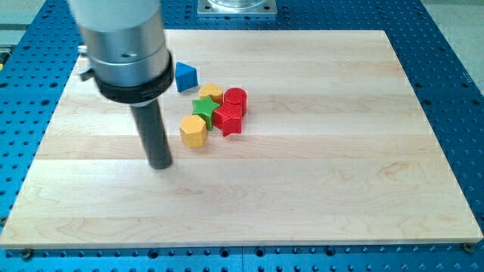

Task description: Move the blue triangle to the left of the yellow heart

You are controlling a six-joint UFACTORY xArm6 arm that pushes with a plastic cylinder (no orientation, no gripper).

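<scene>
blue triangle (pixel 185 76) just up-left of yellow heart (pixel 211 93), maybe touching; my tip (pixel 160 165) well below-left, staged for approach; no claw fitted.

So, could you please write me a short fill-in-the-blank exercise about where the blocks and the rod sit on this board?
1. The blue triangle lies toward the view's ____ of the yellow heart.
2. The green star sits between the yellow heart and the yellow ____.
3. My tip rests on the wooden board, to the view's ____ of the yellow hexagon, touching no block.
4. The red cylinder stands just above the red ____.

Missing words: upper left; hexagon; lower left; star
</scene>
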